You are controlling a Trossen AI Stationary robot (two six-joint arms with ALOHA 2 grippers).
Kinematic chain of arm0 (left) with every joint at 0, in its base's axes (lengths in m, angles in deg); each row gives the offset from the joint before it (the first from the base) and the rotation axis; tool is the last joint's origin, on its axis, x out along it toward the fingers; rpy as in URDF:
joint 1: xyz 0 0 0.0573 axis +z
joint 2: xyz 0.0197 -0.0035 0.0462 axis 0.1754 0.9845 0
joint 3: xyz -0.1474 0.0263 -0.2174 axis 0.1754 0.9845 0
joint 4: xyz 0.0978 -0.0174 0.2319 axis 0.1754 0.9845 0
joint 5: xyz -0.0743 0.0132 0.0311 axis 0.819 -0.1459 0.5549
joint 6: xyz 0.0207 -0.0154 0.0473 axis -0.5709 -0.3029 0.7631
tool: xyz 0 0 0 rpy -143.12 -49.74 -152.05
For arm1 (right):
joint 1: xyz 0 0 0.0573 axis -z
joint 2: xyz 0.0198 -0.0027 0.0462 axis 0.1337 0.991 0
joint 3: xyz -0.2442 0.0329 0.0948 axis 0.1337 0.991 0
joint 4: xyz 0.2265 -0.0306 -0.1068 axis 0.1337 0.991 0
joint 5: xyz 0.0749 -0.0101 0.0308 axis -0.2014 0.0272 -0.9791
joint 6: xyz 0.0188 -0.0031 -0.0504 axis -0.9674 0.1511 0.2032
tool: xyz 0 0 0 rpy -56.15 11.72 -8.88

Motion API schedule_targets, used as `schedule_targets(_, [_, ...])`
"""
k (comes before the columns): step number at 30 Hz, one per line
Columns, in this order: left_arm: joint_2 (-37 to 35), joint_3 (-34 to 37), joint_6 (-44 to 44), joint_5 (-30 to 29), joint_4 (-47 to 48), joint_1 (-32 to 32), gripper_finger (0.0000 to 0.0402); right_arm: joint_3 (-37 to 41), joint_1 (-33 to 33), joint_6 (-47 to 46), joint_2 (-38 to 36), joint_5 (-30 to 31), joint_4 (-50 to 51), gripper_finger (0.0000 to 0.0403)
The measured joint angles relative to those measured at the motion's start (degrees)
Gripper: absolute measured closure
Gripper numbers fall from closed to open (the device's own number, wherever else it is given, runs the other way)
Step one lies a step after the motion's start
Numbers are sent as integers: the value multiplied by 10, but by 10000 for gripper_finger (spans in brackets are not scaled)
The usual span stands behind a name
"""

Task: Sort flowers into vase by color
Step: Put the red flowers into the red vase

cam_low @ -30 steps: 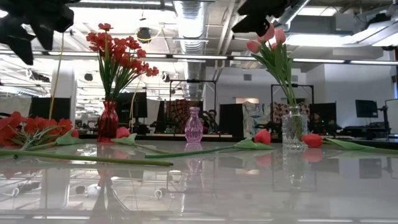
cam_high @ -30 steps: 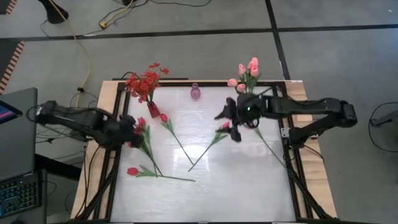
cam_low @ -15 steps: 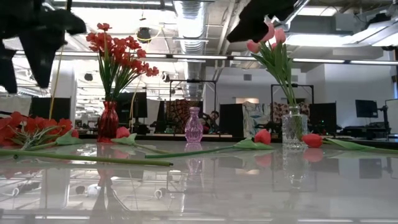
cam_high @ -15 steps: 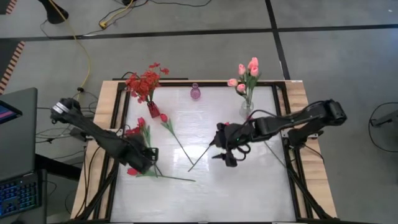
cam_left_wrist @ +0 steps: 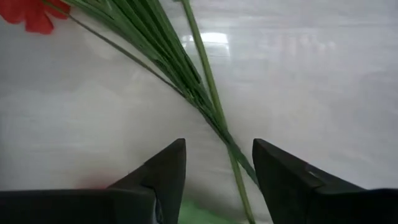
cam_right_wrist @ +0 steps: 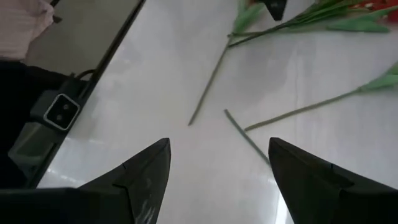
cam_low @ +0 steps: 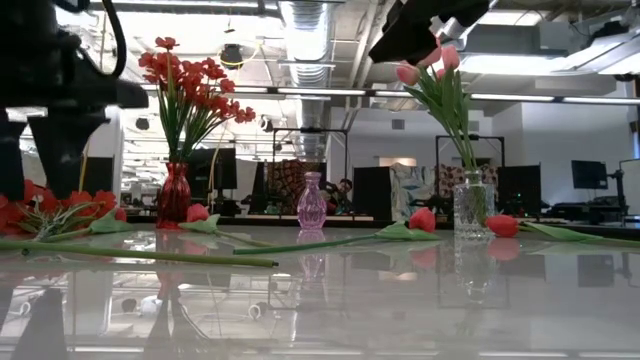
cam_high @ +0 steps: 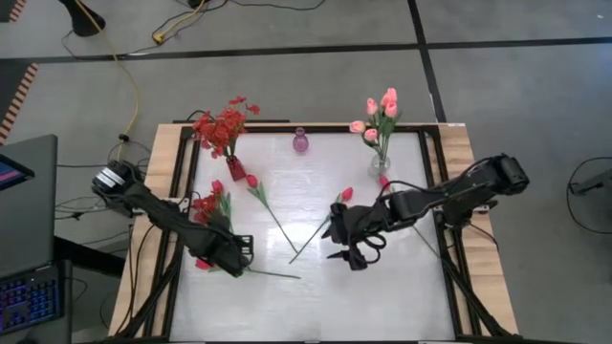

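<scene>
Waiting across the worktop are several loose stems (cam_high: 273,218), the left pincer (cam_high: 236,258) parted over 1, the right pincer (cam_high: 346,250) released.

The worktop (cam_high: 316,296) is a glossy white sheet in a dark frame with pale wooden side strips, and three vases stand along its far edge: a red vase (cam_high: 235,169) holding red blossom sprays, a small empty purple vase (cam_high: 300,142), and a clear glass vase (cam_high: 380,168) holding pink tulips. Lying flat on it are a red blossom spray (cam_high: 205,205) near the left side, a red tulip (cam_high: 251,181) by the red vase, another red tulip (cam_high: 345,194) in the middle and a long stem (cam_high: 273,274) toward the front.
</scene>
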Motion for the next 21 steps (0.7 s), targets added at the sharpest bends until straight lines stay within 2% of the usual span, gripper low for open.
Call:
schedule_targets(5, [1, 47, -15, 11, -89, 0, 237, 0, -15, 2, 0, 0, 3, 104])
schedule_targets(21, [-6, 96, 7, 0, -145, 16, 243, 0, -10, 18, 1, -1, 4, 104])
